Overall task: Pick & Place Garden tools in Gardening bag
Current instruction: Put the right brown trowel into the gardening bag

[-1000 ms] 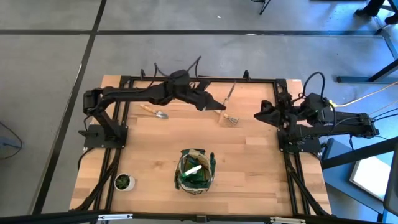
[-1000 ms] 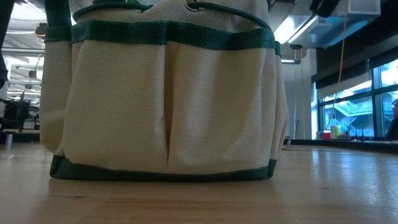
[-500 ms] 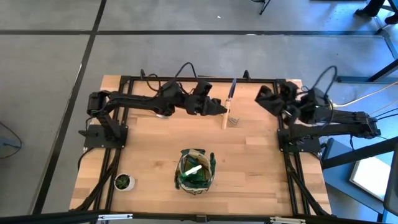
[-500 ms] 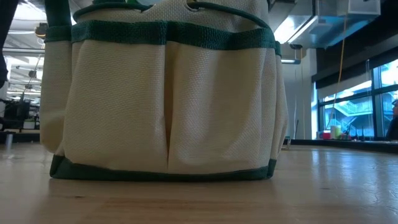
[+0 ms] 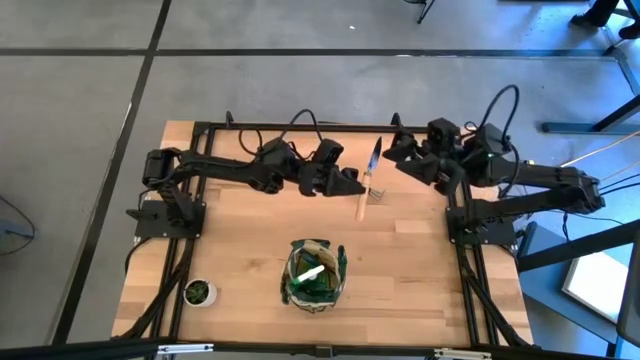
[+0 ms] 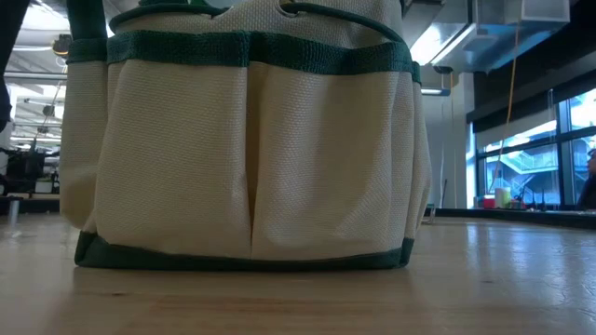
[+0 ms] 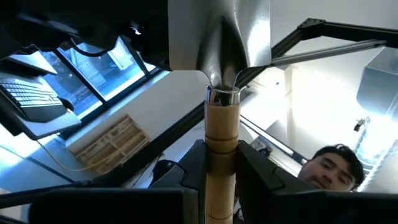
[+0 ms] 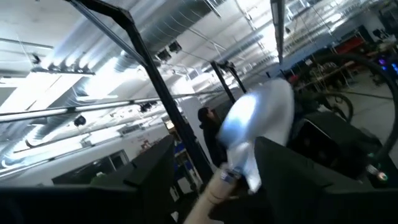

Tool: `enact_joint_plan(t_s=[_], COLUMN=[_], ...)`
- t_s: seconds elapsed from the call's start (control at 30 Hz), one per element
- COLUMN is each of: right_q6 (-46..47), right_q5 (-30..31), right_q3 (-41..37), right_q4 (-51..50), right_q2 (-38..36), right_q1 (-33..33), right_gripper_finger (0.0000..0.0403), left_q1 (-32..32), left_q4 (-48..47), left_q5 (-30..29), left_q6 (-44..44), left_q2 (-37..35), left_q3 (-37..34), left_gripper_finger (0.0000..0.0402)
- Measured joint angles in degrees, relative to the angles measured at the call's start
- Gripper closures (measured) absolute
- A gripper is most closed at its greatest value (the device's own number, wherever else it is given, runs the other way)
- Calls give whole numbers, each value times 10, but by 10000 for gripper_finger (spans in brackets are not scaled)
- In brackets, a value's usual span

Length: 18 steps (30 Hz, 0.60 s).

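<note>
A trowel with a wooden handle (image 5: 361, 205) and a metal blade (image 5: 376, 155) is held above the far middle of the table by my left gripper (image 5: 350, 186), which is shut on it. My right gripper (image 5: 390, 150) is open and reaches in from the right. Its fingers (image 8: 292, 180) are still short of the blade (image 8: 258, 124), and I see no touch. Beside the handle lies a small metal tool head (image 5: 376, 191). The gardening bag (image 5: 315, 275) stands upright on its base near the front edge, with something white in it. It fills the low view (image 6: 251, 149). My left gripper pinches the trowel's wooden handle (image 7: 221, 146) between its two fingers (image 7: 194, 171), a little below the metal ferrule. The fingers come from the table's left, slanting upward, and lie across the handle. The trowel is lifted clear, with its blade toward the far edge and its handle end toward the near edge.
A small potted plant (image 5: 199, 291) stands at the front left corner. The black frame rails (image 5: 320, 127) run along the table's far edge and sides. A person's head (image 7: 329, 168) shows beyond the table in the left wrist view.
My left wrist has tipped upward and swung the trowel round, so its blade now points to the far edge and its handle to the near edge. My right gripper has risen, moved toward the far edge and leftward toward the blade, and opened.
</note>
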Motion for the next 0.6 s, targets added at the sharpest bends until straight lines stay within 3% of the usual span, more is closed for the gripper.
enact_joint_plan(t_s=[0.2,0.6], right_q6=[-1,4], right_q5=[0,2], right_q3=[7,7], right_q4=[-18,-39], right_q2=[15,14], right_q1=[0,-8], right_gripper_finger=[155,151], left_q1=[-3,-11], left_q4=[0,3], left_q5=[2,-8], left_q6=[8,7], left_q2=[0,-1], left_q3=[0,2], left_gripper_finger=[353,353])
